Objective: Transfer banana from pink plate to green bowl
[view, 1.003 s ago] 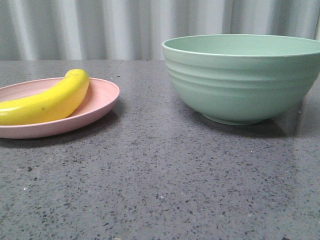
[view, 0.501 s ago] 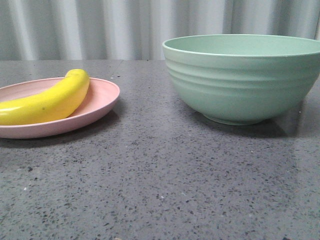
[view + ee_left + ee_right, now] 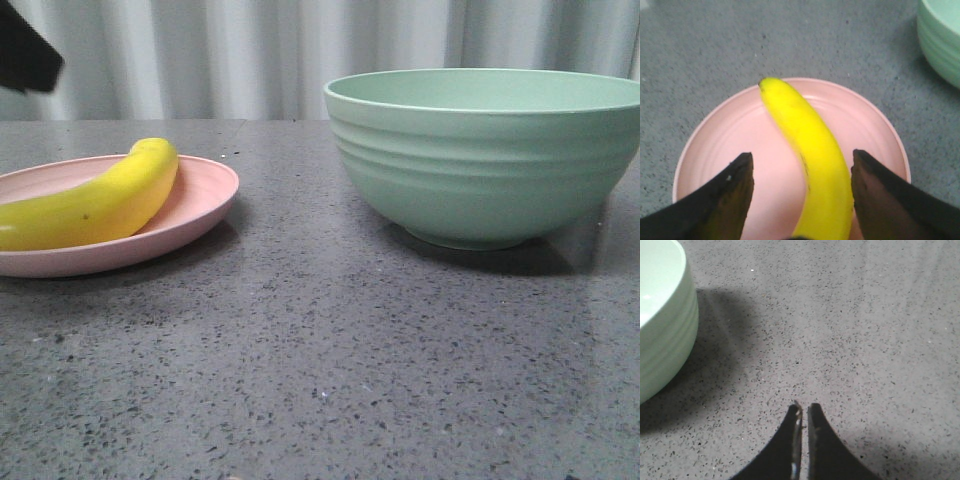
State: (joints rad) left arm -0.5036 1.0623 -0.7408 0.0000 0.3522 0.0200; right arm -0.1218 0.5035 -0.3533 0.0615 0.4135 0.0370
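The yellow banana (image 3: 95, 200) lies on the pink plate (image 3: 205, 195) at the left of the front view. The green bowl (image 3: 485, 155) stands to the right of the plate. My left gripper (image 3: 801, 162) is open above the plate (image 3: 730, 135), its fingers on either side of the banana (image 3: 810, 145) and apart from it. A dark part of the left arm (image 3: 25, 55) shows at the top left of the front view. My right gripper (image 3: 803, 407) is shut and empty over bare table, beside the bowl (image 3: 660, 315).
The grey speckled table (image 3: 330, 360) spreads in front of the plate and the bowl. A pale curtain (image 3: 250, 55) hangs behind the table. The bowl's edge also shows in the left wrist view (image 3: 940, 40).
A dark part of the left arm has come into the front view at the top left. The banana, the plate and the bowl have not moved.
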